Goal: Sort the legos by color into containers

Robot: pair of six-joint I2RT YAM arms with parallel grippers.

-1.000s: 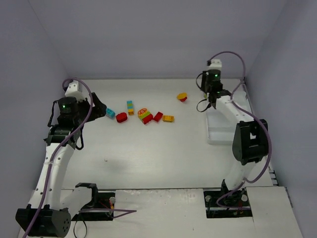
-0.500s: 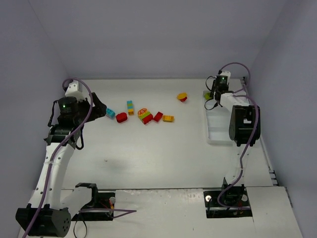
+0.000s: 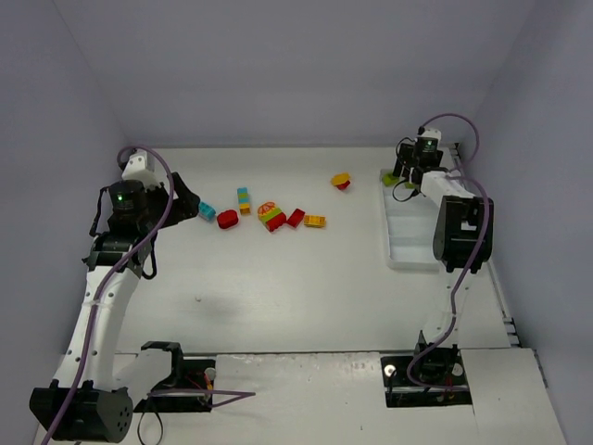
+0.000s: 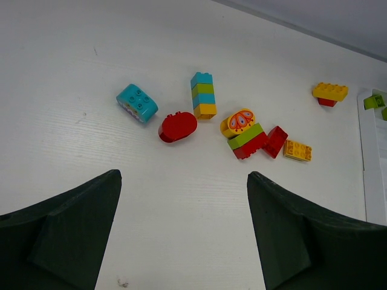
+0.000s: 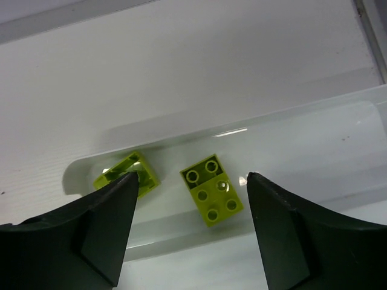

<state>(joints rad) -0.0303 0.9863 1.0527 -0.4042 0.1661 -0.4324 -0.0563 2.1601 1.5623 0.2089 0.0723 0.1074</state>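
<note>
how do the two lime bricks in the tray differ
In the right wrist view, the right lime brick lies studs up, six studs showing; the left lime brick shows a hollow side. The right lime brick is in full view; the left lime brick is partly hidden behind a finger of the right gripper. Both are lime green, in one tray compartment, not touching.

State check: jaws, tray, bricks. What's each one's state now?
left jaws: open, empty
right jaws: open, empty, over tray
tray: two lime bricks in one compartment
studded lime brick: flat, studs up
second lime brick: tipped, hollow side showing
striped stack: unsplit, lying on table
yellow-green-red stack: unsplit, on table
cyan brick: loose on table
red oval brick: loose on table
</note>
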